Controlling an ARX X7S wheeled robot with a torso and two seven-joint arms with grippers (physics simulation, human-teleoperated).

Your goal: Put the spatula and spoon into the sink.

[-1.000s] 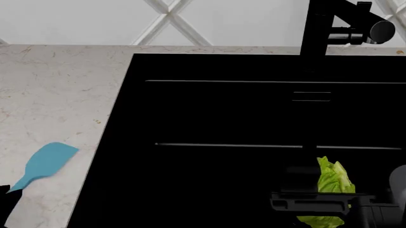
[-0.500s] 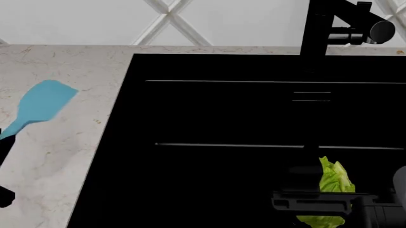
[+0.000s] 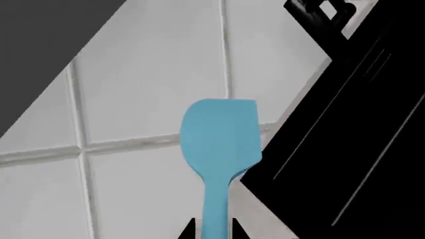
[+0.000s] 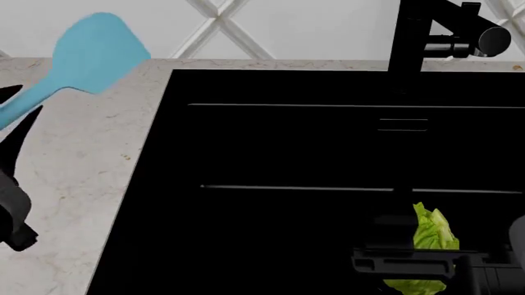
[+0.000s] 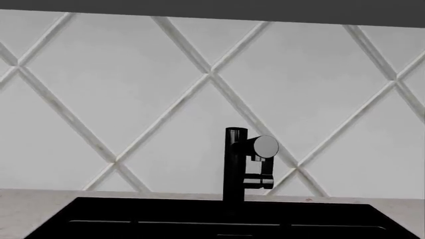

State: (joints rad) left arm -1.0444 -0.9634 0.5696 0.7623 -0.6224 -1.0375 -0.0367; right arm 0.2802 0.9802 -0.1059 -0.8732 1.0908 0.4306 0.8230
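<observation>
Left gripper [image 4: 15, 114] clamped on spatula [image 4: 86, 55] handle, blade angled up toward the tap [image 4: 439, 37], left of sink [image 4: 328, 153], right gripper's state unclear

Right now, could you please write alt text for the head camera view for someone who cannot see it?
A light-blue spatula is held up by the left gripper over the pale counter, left of a large black sink. A black tap stands behind the sink, and a green lettuce leaf lies near its front right.

Smooth matt light-blue spatula [image 4: 97, 54], matt black sink [image 4: 328, 153], pale veined marble-look counter [image 4: 74, 153], glossy white tiles [image 5: 133, 89].
</observation>
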